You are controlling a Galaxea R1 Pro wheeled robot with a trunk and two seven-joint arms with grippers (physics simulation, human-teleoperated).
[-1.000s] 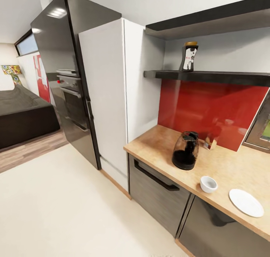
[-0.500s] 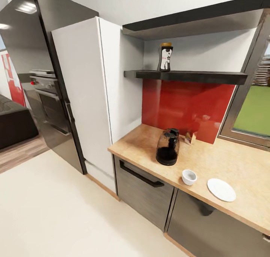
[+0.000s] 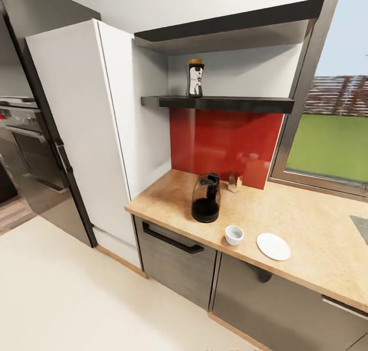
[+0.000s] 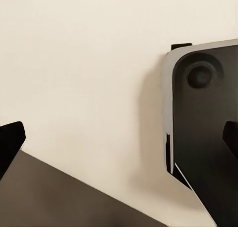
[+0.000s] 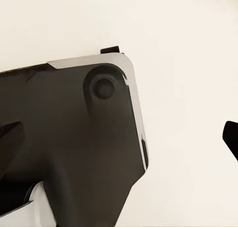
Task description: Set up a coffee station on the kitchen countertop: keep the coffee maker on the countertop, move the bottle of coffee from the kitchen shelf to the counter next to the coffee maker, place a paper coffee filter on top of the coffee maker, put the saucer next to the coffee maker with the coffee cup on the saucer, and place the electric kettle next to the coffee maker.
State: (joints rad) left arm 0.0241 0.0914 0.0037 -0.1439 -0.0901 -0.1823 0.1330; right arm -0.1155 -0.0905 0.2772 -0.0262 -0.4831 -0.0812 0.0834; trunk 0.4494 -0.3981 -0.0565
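Approaching the counter [image 3: 306, 228]; nothing gripped yet, judging by both wrist views.

Nearest, left gripper [image 4: 119, 142]: dark fingertips set wide apart, released, hanging over pale floor [image 4: 74, 63] beside the robot's dark base [image 4: 208, 133]. Right gripper [image 5: 119, 138]: likewise spread and empty above the same base.

Landmark: kettle [image 3: 205, 198], upright on the counter, toward its fridge-side end.
- Cup [image 3: 234, 234]: nearer the front edge than the kettle, near it, toward the window.
- Saucer [image 3: 273, 246]: just beyond the cup, same front strip, bare; cup not on it.
- Small tan item behind the kettle, against the red backsplash [image 3: 225, 141]: possibly the filter [image 3: 234, 183]; too small to confirm.
- Shelf [image 3: 220, 103]: above and behind the kettle, on the wall.
- Bottle [image 3: 194, 78]: upright on the shelf, near its fridge-side end.
- Fridge [image 3: 76, 126]: tall white, beside the counter end.

Handling advice: the bottle looks the likely first pick. Stop square to the kettle, close enough for a level reach; raise the arm before nearing the shelf; take the waist of the bottle, not the lid.
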